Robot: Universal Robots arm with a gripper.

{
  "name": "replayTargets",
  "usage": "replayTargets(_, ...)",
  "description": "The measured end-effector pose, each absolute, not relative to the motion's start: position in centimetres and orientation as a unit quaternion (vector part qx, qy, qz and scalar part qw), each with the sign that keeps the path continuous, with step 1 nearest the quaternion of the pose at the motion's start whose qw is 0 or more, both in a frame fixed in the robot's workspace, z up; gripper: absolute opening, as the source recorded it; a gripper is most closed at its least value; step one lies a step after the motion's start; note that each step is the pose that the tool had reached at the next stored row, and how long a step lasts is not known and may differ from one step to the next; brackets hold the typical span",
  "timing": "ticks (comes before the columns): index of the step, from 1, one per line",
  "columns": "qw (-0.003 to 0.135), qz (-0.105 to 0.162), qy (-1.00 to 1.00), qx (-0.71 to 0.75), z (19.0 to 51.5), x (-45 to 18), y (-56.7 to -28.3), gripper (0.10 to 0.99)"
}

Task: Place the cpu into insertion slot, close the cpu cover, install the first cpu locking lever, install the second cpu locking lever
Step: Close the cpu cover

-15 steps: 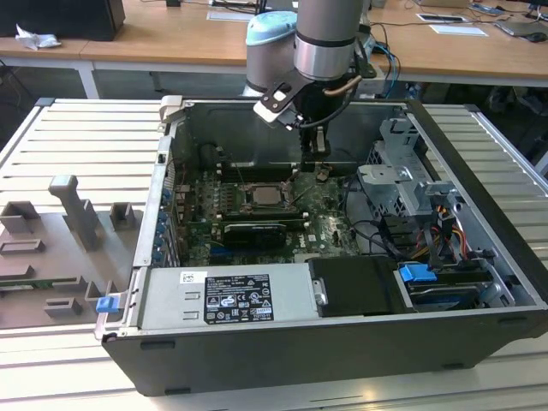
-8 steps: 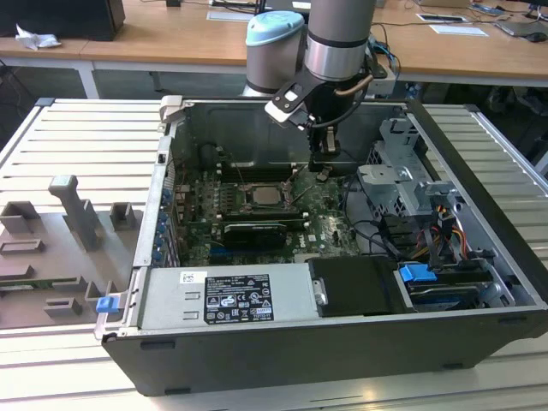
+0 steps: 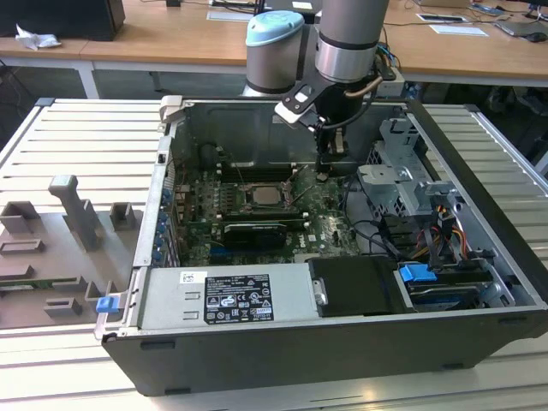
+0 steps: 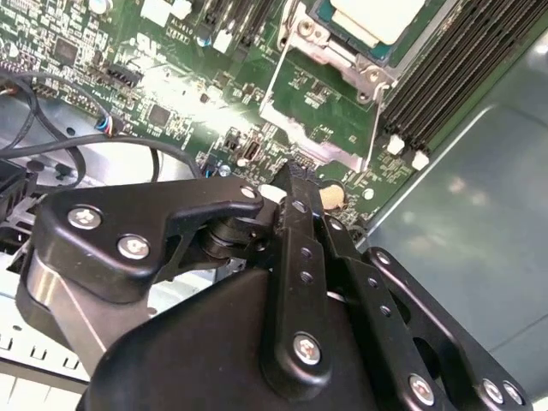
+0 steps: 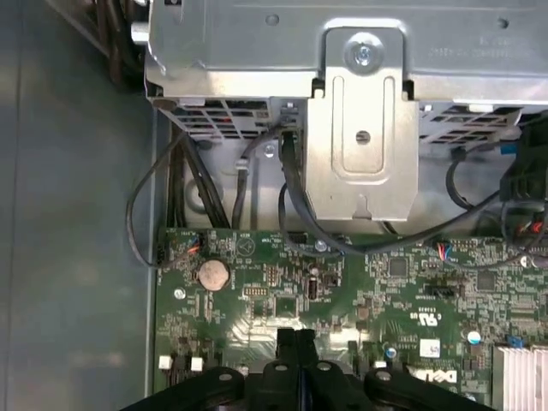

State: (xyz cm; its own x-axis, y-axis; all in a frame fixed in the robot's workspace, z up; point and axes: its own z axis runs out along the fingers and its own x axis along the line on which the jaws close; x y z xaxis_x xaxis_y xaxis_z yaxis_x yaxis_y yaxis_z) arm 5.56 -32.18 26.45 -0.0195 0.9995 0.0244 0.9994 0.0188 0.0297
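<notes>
A: Status? We log the cpu [image 4: 372, 19] seated in the insertion slot [image 4: 328, 24]. The cpu cover [image 4: 308, 137] looks swung open, lying beside the slot on the tool's side.

B: The tool [image 4: 295, 181] is clenched on nothing we can see, tip just beside the cover's edge farthest from the slot.

A: We judge cover-closing is in hand. Press on frame metal only, follow the hinge arc, stay off the cpu face.

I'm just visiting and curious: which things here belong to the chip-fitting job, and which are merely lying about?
Job: chip in its socket, metal cover, gripper.
Lying about: round battery, black cables, grey blocks, labelled power box.
</notes>
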Motion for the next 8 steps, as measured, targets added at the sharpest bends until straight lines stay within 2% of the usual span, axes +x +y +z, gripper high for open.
replayTargets(8,-0.004,0.014,0.714,0.700,25.53,5.77,-32.17,0.106)
